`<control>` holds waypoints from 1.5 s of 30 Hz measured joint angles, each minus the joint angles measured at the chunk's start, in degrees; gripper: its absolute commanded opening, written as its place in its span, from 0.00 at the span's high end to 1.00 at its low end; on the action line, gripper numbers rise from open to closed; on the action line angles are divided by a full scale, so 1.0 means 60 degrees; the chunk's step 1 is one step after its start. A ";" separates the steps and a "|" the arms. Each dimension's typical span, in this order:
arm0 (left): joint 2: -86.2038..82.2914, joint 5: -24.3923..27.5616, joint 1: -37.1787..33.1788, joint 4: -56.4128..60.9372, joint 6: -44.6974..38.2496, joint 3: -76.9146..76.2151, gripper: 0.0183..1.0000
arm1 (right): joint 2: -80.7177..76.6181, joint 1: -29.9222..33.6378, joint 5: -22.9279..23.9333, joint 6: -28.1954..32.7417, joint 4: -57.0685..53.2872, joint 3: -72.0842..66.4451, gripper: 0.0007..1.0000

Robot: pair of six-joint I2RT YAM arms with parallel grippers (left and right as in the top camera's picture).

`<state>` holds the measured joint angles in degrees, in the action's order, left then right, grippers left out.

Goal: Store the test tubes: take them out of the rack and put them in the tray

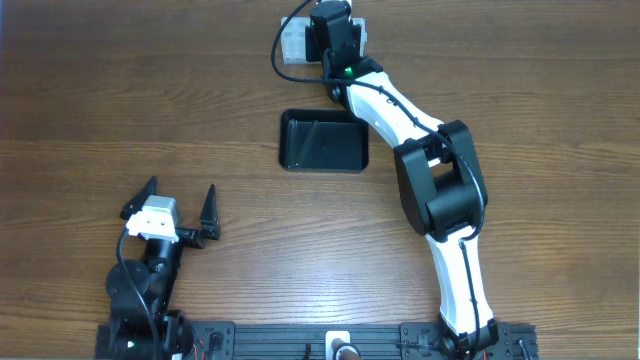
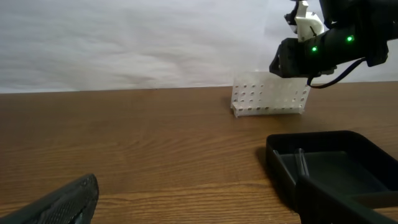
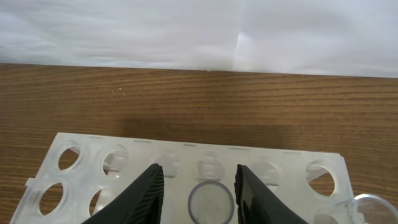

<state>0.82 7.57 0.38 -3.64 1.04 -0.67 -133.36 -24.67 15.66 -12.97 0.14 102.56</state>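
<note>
**Store the test tubes.** One white rack [image 1: 293,42] stood at the far side of the table [image 1: 100,80], and one black tray [image 1: 283,140] lay just nearer the arms. Two test tubes showed in the rack: the first tube [image 3: 211,200] sat between the parted, unclasped fingers of the right gripper [image 3: 199,169], and the second tube [image 3: 373,208] sat at the rack's corner. At least one further tube [image 2: 300,163] lay in the tray. The right arm stretched forward over the rack. The left gripper [image 1: 181,186] sat near its base, spread wide and well apart from both.

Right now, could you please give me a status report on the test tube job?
Left gripper open, resting apart from the tray. Right gripper open, straddling a tube in the rack. Nothing between rack and tray.
</note>
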 measured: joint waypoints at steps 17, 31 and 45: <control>0.0000 0.0000 0.0000 0.0000 0.0000 0.0000 0.00 | 0.0000 0.0007 0.0178 0.0244 0.0080 0.0000 0.87; 0.0000 0.0000 0.0000 0.0000 0.0004 0.0000 0.00 | 0.0135 0.0004 0.0248 0.0510 0.0189 0.0000 0.91; -0.0007 0.0000 0.0000 0.0000 0.0000 0.0000 0.00 | 0.5399 -0.0237 0.0412 0.0976 -0.1854 0.0295 0.93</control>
<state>0.78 7.57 0.38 -3.64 1.04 -0.67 -100.97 -26.09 18.13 -7.11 -10.98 104.33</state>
